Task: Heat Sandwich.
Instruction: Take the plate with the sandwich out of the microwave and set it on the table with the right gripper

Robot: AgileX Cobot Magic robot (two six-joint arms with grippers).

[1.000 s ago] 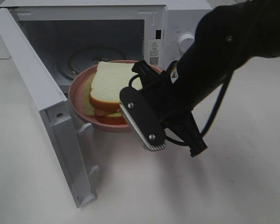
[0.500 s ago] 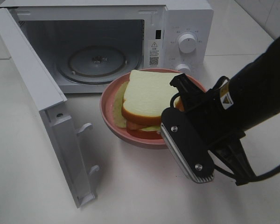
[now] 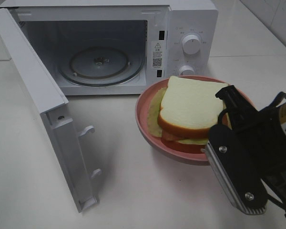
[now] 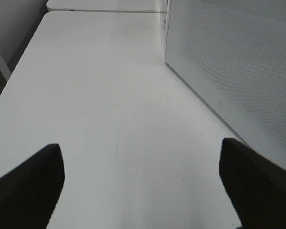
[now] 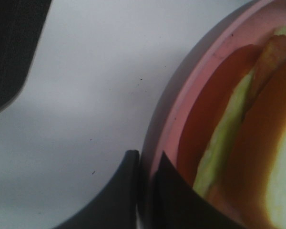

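Exterior high view: the plate point(image 3: 148, 125) carrying the sandwich point(image 3: 190, 113) now sits in front of the microwave point(image 3: 109, 43), below its control knobs, whereas half a second ago it was nearer the open cavity and a second ago it was at the cavity mouth over the lip. The right gripper point(image 3: 231, 131) has therefore drawn the plate outward and to the knob side of the microwave; judged against the task, this reads as removal after heating, or a repositioning, and the frames do not settle which. The microwave door point(image 3: 47, 119) stands fully open, swung away from the plate, and the glass turntable point(image 3: 99, 64) inside the microwave is bare. Nothing lies between the plate and the cavity; the door edge is the only nearby obstruction, and it is well apart from the plate. Left wrist view: the left gripper point(image 4: 143, 186) hangs over bare worktop point(image 4: 109, 95) beside the microwave's perforated side panel point(image 4: 238, 62), its jaws spread wide and holding nothing. Right wrist view: the right gripper's jaws are clenched on the pink plate rim point(image 5: 181, 114), one finger either side, with the sandwich's red filling and lettuce just inside the rim.
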